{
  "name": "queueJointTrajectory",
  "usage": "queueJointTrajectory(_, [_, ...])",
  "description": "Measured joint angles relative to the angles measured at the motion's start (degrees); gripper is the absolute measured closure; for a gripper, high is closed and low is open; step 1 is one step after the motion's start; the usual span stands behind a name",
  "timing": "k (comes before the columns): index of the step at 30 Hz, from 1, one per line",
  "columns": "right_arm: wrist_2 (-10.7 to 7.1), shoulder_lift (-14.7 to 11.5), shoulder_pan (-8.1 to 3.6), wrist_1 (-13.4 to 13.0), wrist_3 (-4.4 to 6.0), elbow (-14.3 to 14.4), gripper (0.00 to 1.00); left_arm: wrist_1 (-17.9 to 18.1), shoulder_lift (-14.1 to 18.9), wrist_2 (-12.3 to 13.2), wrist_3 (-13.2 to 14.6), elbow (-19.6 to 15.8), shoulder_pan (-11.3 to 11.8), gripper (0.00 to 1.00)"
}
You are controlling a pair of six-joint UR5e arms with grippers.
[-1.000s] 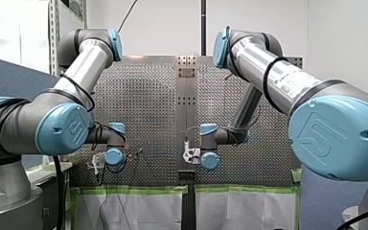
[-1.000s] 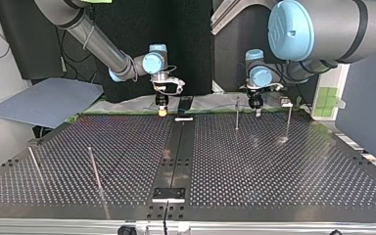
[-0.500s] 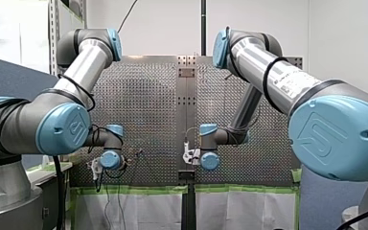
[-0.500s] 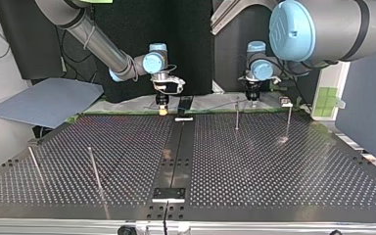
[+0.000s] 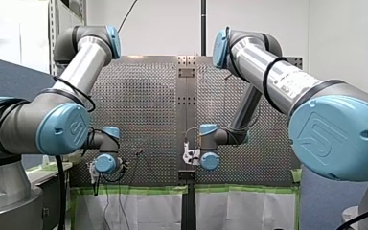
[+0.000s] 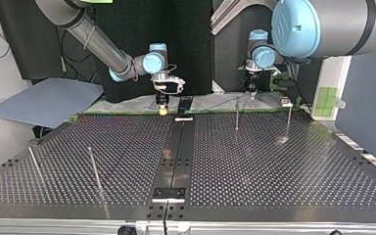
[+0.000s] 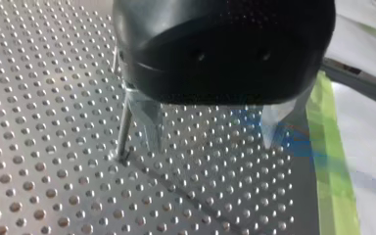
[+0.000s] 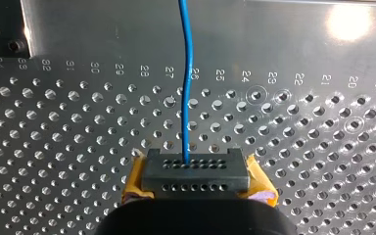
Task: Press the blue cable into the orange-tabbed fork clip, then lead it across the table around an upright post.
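The perforated metal table [image 6: 284, 186] lay dark and glossy in the top view, split by a plain central rail [image 6: 175, 156]. A slim post [image 6: 94, 169] stood at that view's left and a far post [image 6: 236, 113] at its right, near the edge below the arms.

My right tool [image 8: 196, 172], with yellow at its sides, was closed on the blue cable [image 8: 186, 83]. The cable ran straight ahead from it, over the numbered rows of holes, toward a bare metal strip.

My left tool [image 7: 209, 142] had its fingers [image 7: 147, 125] apart with nothing between them. A thin post [image 7: 123, 129] stood just beside one finger, and a blurred blue streak of cable lay by the other.

Green tape [image 7: 329, 161] edged the table there. In the front view, white sheeting [image 5: 139, 211] hung below that taped edge and a white wall [image 5: 163, 24] rose behind the table. A blue-grey board [image 6: 46, 100] lay off the table at the top view's left.
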Motion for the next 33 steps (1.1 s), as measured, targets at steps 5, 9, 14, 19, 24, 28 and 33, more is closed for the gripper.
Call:
queueJointTrajectory(5, [-0.05, 0.01, 0.0, 0.01, -0.04, 0.0, 1.0, 0.63, 2.12, 2.03, -1.36, -2.4, 0.02, 0.0])
queueJointTrajectory(9, [-0.06, 0.01, 0.0, -0.05, 0.0, 0.0, 1.0, 0.36, 4.35, 4.24, -2.23, -4.54, -0.2, 0.0])
queueJointTrajectory(14, [-0.05, 0.01, 0.0, -0.11, 0.04, 0.0, 1.0, -1.33, 6.94, 6.75, -2.41, -5.84, -0.51, 0.0])
queueJointTrajectory(19, [-0.12, 0.01, -0.13, -0.01, 0.03, 0.0, 1.0, -1.93, 9.17, 6.84, -1.85, -6.72, -0.7, 0.0])
queueJointTrajectory(24, [-0.15, 0.02, -0.24, 0.03, 0.02, 0.0, 1.0, -0.67, 10.13, 6.48, -0.58, -6.92, -0.82, 0.0])
queueJointTrajectory(28, [-0.15, 0.05, -0.25, 0.07, 0.02, 0.0, 1.0, 0.74, 10.22, 6.5, 0.35, -6.93, -0.92, 0.0])
queueJointTrajectory(33, [-0.15, 0.02, -0.26, 0.24, 0.02, 0.0, 1.0, 1.11, 10.23, 6.27, 0.94, -6.94, -1.14, 0.0])
